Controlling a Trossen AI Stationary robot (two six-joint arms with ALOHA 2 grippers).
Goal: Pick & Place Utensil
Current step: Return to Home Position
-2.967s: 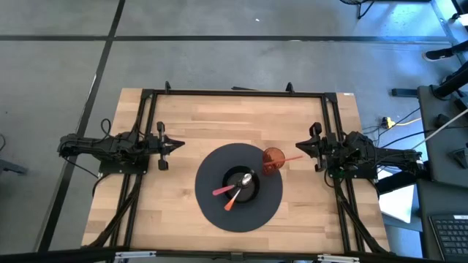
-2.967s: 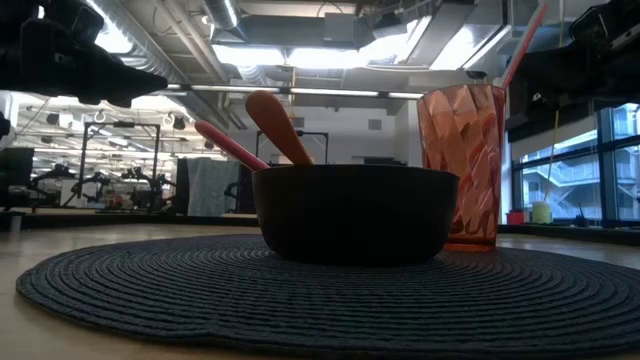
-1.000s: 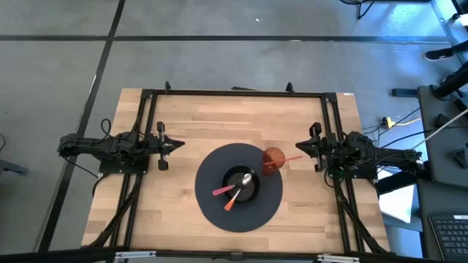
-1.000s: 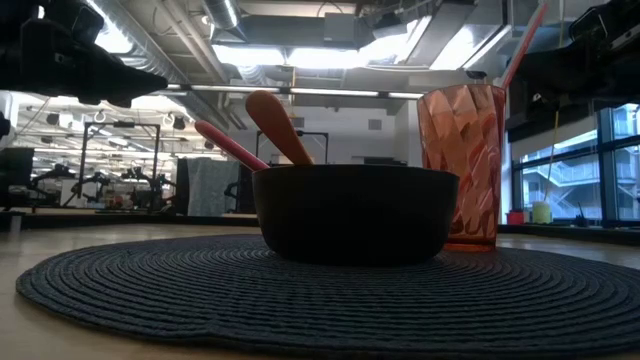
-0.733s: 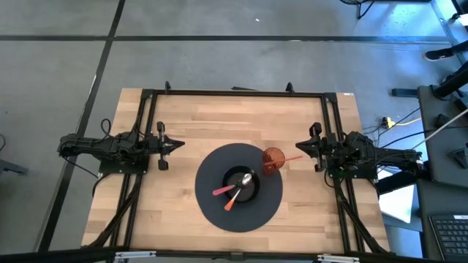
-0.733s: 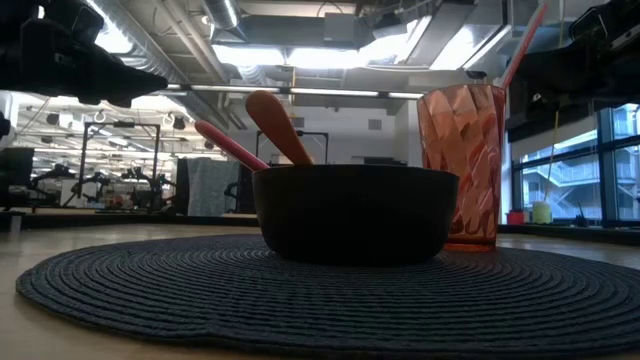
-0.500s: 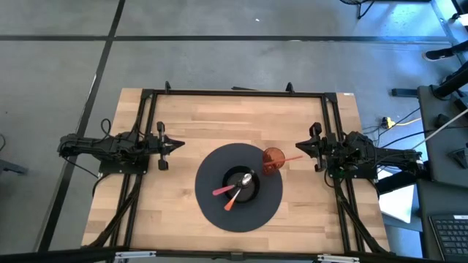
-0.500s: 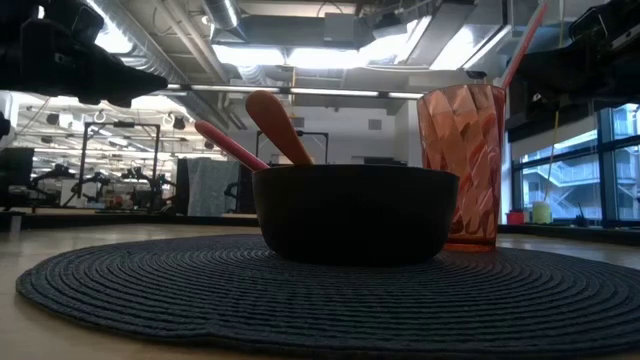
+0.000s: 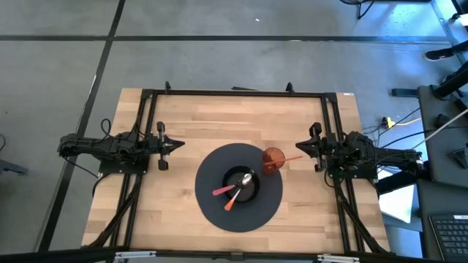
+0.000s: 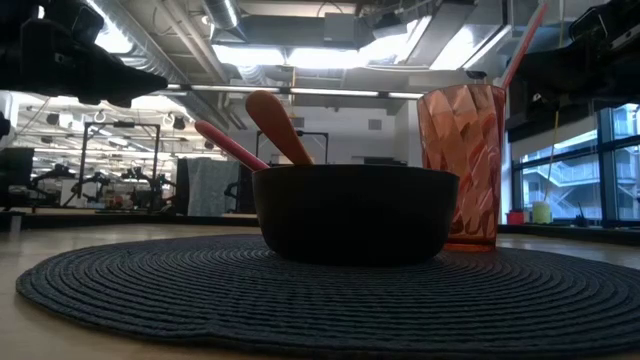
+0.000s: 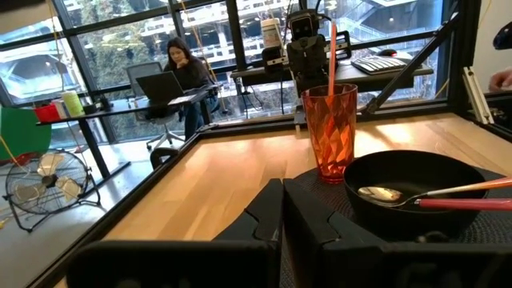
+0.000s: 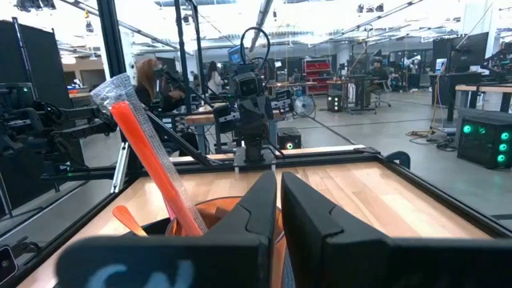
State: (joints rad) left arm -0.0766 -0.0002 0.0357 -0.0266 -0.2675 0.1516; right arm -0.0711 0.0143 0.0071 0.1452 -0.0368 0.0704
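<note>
I see pink fork (image 9: 221, 191), orange spoon (image 9: 232, 201) in bowl (image 9: 255, 189) | left jaws closed, worktop (image 9: 219, 117) left edge | right jaws closed, right edge

Overhead, table-level, two wrist views, bowl (image 9: 253, 191) shared

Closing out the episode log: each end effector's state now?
Left end effector: shut, empty, at the light wooden table's left side.
Right end effector: shut, empty, at its right side.

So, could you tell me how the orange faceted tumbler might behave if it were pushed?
Likely tippy: the tumbler is tall and narrow, with a straw leaning out. The woven placemat may drag its base rather than letting it slide.
</note>
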